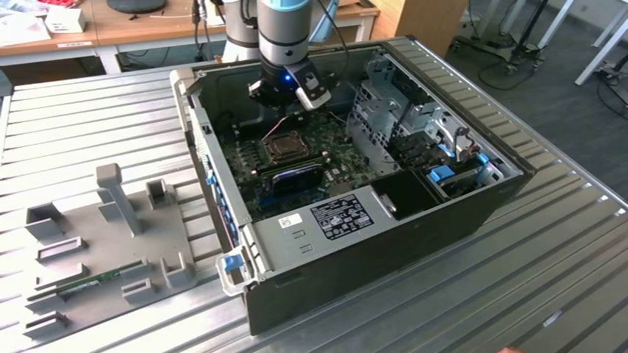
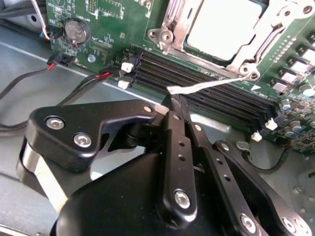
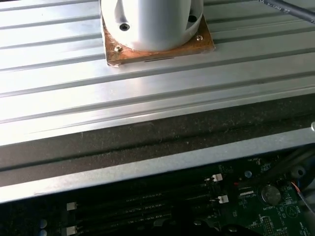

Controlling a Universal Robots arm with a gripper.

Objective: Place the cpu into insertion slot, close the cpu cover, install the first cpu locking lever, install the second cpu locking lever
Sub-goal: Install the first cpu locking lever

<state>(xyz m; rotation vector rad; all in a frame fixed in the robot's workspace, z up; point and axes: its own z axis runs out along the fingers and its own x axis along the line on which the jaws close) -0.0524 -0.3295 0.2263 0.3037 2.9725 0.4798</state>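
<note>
Arm: in the exterior view it comes down from the far side of the open computer case (image 1: pixel 471 198), wrist pointed down into the case.
Gripper: in the exterior view the gripper (image 1: pixel 284 99) hangs above the green motherboard (image 1: pixel 324 158), just past the far edge of the insertion slot (image 1: pixel 285 147). In the second wrist view the gripper (image 2: pixel 170 105) has its black fingers (image 2: pixel 176 147) drawn together with no gap seen between them and nothing seen held.
Cpu: in the second wrist view the cpu (image 2: pixel 224 29), with its pale grey top, lies seated in the socket.
Cpu cover: in the same view the cpu cover (image 2: pixel 172 29) lies down flat around the chip, its silvery frame bordering the window.
Locking lever: a thin silvery rod (image 2: pixel 204 85) runs from the cover's corner out across the memory slots (image 2: pixel 206 83); it looks unlatched, though the angle leaves that unsure.
Edges: the fingertips sit near the long black memory slots, with red and black cables (image 2: pixel 74 78) to one side.
Open room: in the exterior view the drive cage (image 1: pixel 387 110) stands on the exterior view's right of the socket, and the case wall (image 1: pixel 201 140) on its left.
Table: the ribbed metal table (image 3: pixel 147 98) lies beyond the case edge in the first wrist view.
</note>
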